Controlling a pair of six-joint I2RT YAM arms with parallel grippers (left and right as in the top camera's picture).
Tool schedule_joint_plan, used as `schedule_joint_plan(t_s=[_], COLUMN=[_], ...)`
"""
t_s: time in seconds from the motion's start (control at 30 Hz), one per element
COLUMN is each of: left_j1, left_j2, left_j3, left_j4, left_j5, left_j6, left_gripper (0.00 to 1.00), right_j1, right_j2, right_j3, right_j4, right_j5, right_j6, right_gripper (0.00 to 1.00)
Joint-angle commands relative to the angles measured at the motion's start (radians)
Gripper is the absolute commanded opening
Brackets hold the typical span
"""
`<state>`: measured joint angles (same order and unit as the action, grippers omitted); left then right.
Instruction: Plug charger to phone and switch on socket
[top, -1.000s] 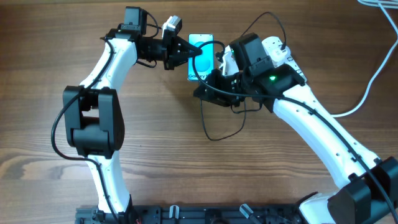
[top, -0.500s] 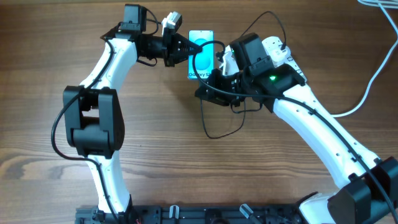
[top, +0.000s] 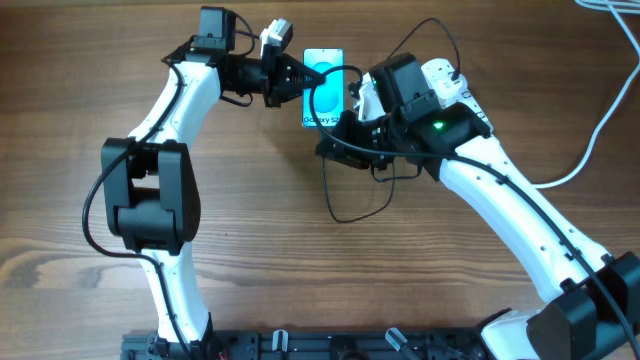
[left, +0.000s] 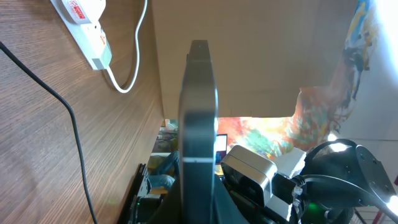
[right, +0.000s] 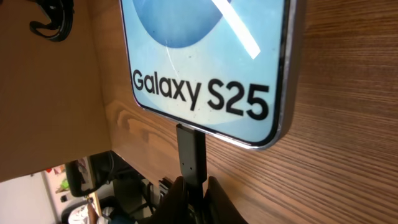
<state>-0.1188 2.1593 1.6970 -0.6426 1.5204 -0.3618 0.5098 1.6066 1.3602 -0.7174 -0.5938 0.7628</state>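
Together, one phone (top: 328, 62) clamped in left gripper (top: 303, 80), one charger (right: 191, 155) pinched by right gripper (right: 191, 193), one socket (left: 84, 25).

White shells, black joint housings on left arm (top: 185, 95) and right arm (top: 510, 195); loose black cables (top: 95, 210); green LED (top: 437, 126).

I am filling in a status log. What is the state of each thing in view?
phone: screen lit, showing "Galaxy S25".
charger: tip at the phone's bottom edge; seating unclear.
socket: switch position not readable.
right gripper: shut on the charger.
left gripper: at the phone's side; grip unclear.
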Motion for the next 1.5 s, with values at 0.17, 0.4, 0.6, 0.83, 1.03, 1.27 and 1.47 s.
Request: schedule_joint_plan(t_s=[0.17, 0.4, 0.6, 0.83, 1.03, 1.27, 1.47], left_j1=[-0.003, -0.003, -0.003, -0.003, -0.009, -0.021, -0.021], left_j2=[-0.035, -0.035, -0.035, -0.035, -0.035, -0.035, -0.035], left_j3=[0.003, 0.003, 0.003, 0.003, 0.003, 0.003, 0.003], left_j4=[0.003, 0.000, 0.000, -0.001, -0.001, -0.001, -0.004], left_j5=[0.057, 0.057, 0.057, 0.057, 0.057, 0.057, 0.057], left_j6=[-0.006, -0.006, -0.005, -0.005, -0.006, -0.006, -0.006], left_gripper=[0.04, 0.04, 0.04, 0.04, 0.04, 0.04, 0.04], right_j1=[0.002, 0.001, -0.007, -0.041, -0.042, -0.042, -0.043], right_j2=[0.017, 0.017, 0.017, 0.017, 0.017, 0.017, 0.017], right_j3=[0.019, 0.019, 0.019, 0.019, 0.019, 0.019, 0.019], right_j4=[0.021, 0.029, 0.039, 0.045, 0.074, 0.103, 0.113], right_j5=[0.017, 0.044, 0.056, 0.055, 0.055, 0.082, 0.127], right_j6=[-0.009, -0.008, -0.036, -0.108, -0.142, -0.180, -0.188], right_gripper=[0.05, 0.05, 0.05, 0.05, 0.05, 0.05, 0.05])
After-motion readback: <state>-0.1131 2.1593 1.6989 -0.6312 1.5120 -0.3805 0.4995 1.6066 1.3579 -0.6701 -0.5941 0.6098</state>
